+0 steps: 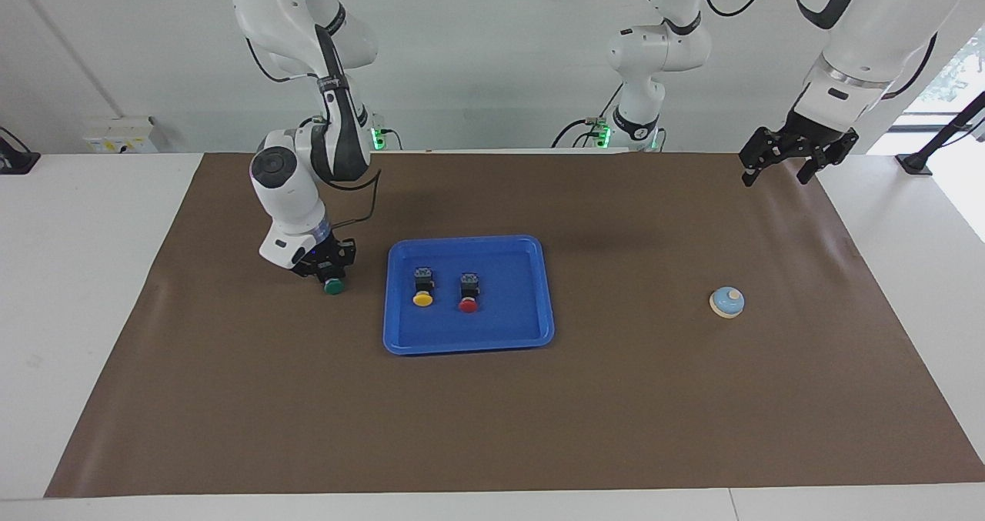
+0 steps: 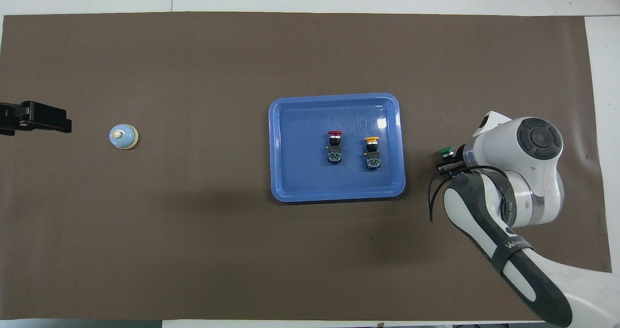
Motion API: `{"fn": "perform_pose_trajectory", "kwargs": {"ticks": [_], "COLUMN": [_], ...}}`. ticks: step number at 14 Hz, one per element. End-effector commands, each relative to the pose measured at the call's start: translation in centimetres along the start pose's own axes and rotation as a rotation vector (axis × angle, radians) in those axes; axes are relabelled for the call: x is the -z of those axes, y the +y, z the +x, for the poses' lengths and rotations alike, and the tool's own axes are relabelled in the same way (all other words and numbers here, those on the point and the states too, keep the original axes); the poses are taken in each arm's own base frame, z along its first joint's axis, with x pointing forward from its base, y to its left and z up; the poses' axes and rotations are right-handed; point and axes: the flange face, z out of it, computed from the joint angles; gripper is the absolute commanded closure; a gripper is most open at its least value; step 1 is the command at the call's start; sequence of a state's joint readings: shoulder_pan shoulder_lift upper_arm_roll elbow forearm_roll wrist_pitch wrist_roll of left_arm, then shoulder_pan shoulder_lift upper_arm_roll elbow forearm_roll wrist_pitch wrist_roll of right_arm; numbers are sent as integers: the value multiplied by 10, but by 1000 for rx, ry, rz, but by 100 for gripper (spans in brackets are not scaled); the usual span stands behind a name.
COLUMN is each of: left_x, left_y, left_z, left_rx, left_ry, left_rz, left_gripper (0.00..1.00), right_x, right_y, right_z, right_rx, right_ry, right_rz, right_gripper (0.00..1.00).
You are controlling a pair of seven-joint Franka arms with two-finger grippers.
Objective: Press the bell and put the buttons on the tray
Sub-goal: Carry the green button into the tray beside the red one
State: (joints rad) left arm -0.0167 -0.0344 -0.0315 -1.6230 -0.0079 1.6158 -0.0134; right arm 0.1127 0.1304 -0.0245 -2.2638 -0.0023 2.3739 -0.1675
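The green button (image 1: 333,287) (image 2: 445,150) is on the brown mat beside the blue tray (image 1: 469,344) (image 2: 334,98), toward the right arm's end. My right gripper (image 1: 329,273) is shut on its black body, with only the green cap showing. The yellow button (image 1: 422,298) (image 2: 371,140) and the red button (image 1: 468,304) (image 2: 334,134) lie side by side in the tray. The light-blue bell (image 1: 726,302) (image 2: 123,136) stands alone toward the left arm's end. My left gripper (image 1: 785,163) (image 2: 36,117) hangs open, raised over the mat's left end, apart from the bell.
A brown mat (image 1: 492,429) covers most of the white table. A third robot arm base (image 1: 639,121) stands at the robots' edge of the table, between my two arms.
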Motion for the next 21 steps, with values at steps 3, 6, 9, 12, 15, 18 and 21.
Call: {"fn": "perform_pose_trajectory", "kwargs": {"ticks": [3, 6, 9, 12, 15, 18, 21], "left_x": [9, 9, 8, 9, 9, 9, 9], "left_y": [-2, -1, -1, -1, -1, -1, -1], "left_z": [-1, -1, -4, -5, -5, -5, -5], "left_rx": [11, 7, 7, 7, 7, 7, 7], "left_ry": [19, 17, 5, 8, 8, 8, 8], "left_rz": [6, 6, 7, 7, 7, 7, 7], "left_gripper": [0, 0, 0, 0, 0, 0, 0], "right_x": [73, 81, 81, 54, 31, 11, 9], "right_y": [-57, -134, -242, -301, -339, -348, -344], "right_z": [59, 90, 135, 143, 132, 125, 122], "right_rx": [-145, -274, -404, -409, -392, -394, -394], "right_ry": [8, 25, 16, 16, 5, 11, 2], "right_rz": [9, 103, 113, 118, 109, 108, 93], "right_gripper": [100, 100, 100, 100, 100, 76, 0]}}
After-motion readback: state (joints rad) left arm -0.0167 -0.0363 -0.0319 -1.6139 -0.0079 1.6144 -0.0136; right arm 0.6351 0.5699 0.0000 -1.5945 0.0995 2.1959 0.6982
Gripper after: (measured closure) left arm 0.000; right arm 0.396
